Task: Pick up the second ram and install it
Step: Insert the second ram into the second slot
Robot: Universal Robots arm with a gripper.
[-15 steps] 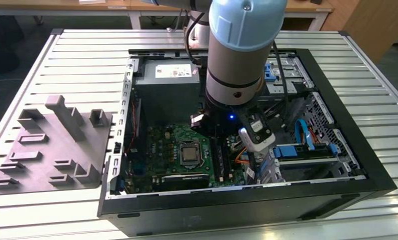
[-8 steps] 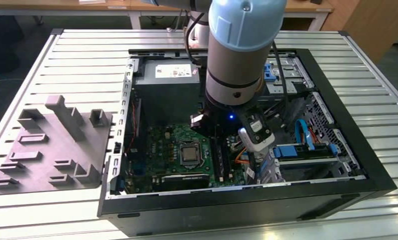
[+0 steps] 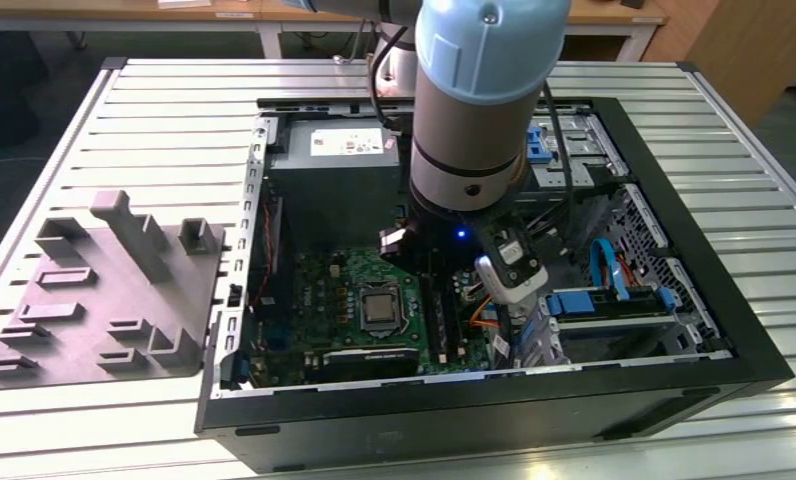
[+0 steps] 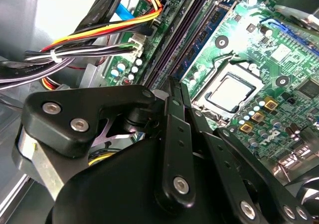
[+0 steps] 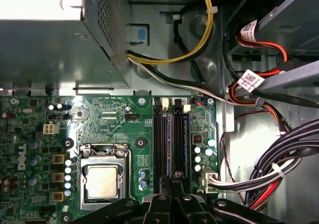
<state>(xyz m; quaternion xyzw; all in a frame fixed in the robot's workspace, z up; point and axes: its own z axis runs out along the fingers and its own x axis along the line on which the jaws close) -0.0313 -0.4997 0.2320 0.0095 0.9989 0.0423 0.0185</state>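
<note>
End effector (image 4: 175, 87) fingers pinched together just above the RAM slots (image 5: 169, 134), nothing visibly held. Second ram looks seated in a slot right under the fingertips; likely pressing it home, can't confirm.

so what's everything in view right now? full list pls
table: one, silver slatted, under everything
PC case: one, black, open, mid-table
parts fixture: one, grey, on the table at the exterior view's left of the case
power supply: one, grey, far end of the case
motherboard: one, green, case floor
CPU socket: one, silver, on the motherboard
memory slots: long, black, beside the socket; cannot tell whether a stick is seated
cables: several, yellow, red, black, white, beside the slots
drive brackets: several, blue, at the exterior view's right of the case
arm: one, light blue and grey, reaching into the case
hand: one, black, shut, over the memory slots
</note>
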